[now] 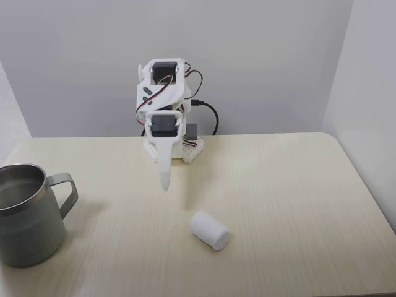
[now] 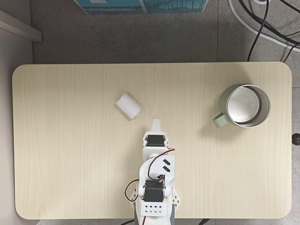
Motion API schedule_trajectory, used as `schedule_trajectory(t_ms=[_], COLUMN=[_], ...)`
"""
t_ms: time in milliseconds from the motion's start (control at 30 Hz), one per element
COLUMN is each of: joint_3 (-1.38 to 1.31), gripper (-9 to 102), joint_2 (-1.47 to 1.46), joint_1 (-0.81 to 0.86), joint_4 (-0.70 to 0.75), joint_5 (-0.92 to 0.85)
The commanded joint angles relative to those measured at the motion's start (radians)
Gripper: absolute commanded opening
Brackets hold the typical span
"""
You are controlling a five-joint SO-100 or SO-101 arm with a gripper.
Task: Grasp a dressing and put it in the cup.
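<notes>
Gauze roll (image 1: 210, 231) lies on its side on the pale wood table (image 1: 297, 185), out in the open; in the top-down fixed view it (image 2: 128, 105) sits just up and left of the gripper tip. Steel mug (image 1: 25, 213) stands upright at the table's left edge in the front fixed view, handle (image 1: 64, 192) turned toward the middle; from above the mug (image 2: 245, 105) is well apart from the roll, on the opposite side of the arm.

Gripper (image 1: 165, 183) hangs above the table, tip pointing down, nothing in it. Jaws look pressed together into one narrow blade, though neither camera shows the gap clearly. You have not yet started the grasp, by the look of it.

Risks you should watch:
- Coming down with jaws together would shove or flatten the roll instead of straddling it; spread them first
- The roll lies skewed to the arm's line; a pinch along its axis could let it squirt out or roll away
- Soft gauze compresses; a shallow nip at one end may slip during the long swing across
- Release too low or off-centre and you clip the mug rim, or tip the roll outside
</notes>
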Motion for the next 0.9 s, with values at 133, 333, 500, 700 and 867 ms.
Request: schedule_trajectory(t_ms=[133, 333, 500, 700, 867], joint_3=[0.327, 0.680, 0.988, 1.278, 1.539], gripper=[2, 2, 5, 12, 16], joint_2=[0.126, 0.572, 0.902, 1.193, 1.494], joint_1=[-0.132, -0.173, -0.183, -0.189, -0.219], joint_4=[0.152, 0.239, 0.400, 0.586, 0.796], joint_5=[-0.256, -0.537, -0.813, -1.169, -1.373])
